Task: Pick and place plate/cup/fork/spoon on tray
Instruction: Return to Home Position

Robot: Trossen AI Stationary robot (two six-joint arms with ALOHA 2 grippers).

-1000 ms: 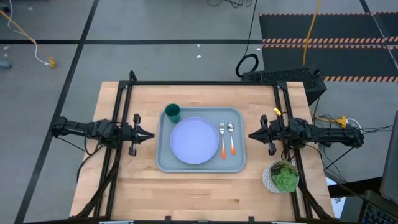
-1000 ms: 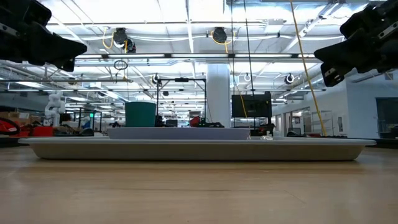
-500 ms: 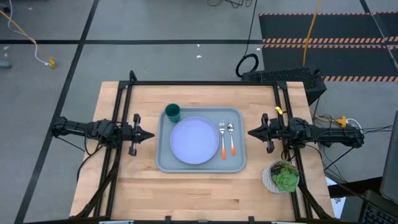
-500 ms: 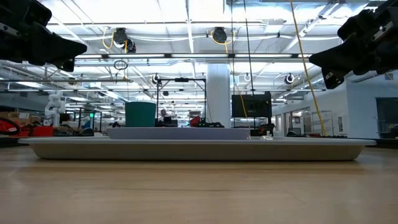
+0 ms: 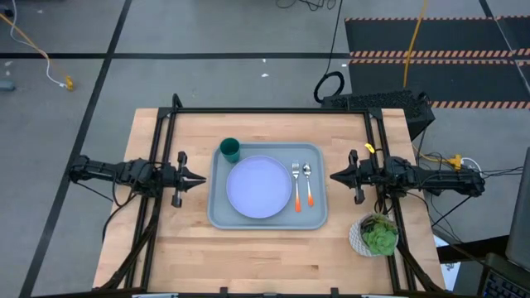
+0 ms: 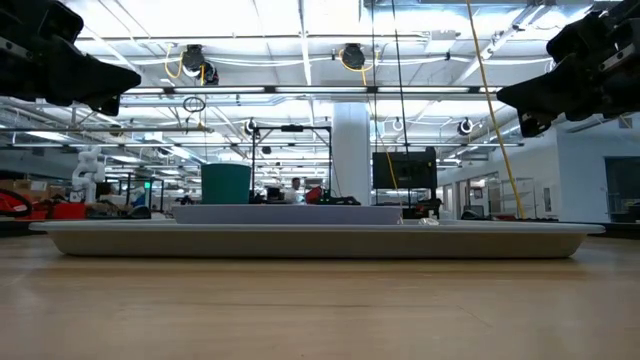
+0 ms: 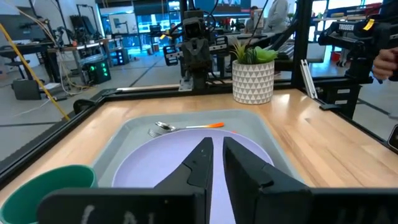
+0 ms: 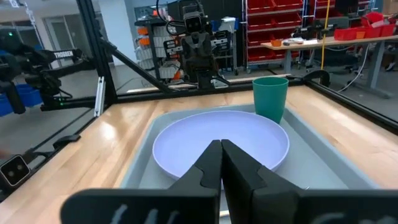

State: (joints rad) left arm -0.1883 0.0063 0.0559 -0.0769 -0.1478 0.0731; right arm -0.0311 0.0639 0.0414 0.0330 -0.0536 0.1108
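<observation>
The grey-blue tray [image 5: 319, 217] lies at the table's middle. On it rest the lavender plate [image 5: 258, 187], the dark green cup [image 5: 229, 150] upright at its far left corner, and the orange-handled fork [image 5: 296, 184] and spoon [image 5: 308, 182] side by side, right of the plate. My left gripper [image 5: 203, 180] hovers level off the tray's left edge, pointing at it, its fingers [image 7: 202, 155] a narrow slit apart. My right gripper [image 5: 333, 176] hovers level off the tray's right edge, shut [image 8: 221, 146]. Both hang well above the table [image 6: 110, 80] [image 6: 515, 100], holding nothing.
A white patterned bowl of green leaves [image 5: 377, 234] stands near the table's right edge, just nearer than my right arm. A black frame [image 5: 273, 110] runs around the far and side edges. Bare wood [image 5: 265, 257] stretches from the tray to the near edge.
My right gripper has swung a little sideways, its fingertips shifting slightly toward the far side. The tray and everything on it lie as before.
</observation>
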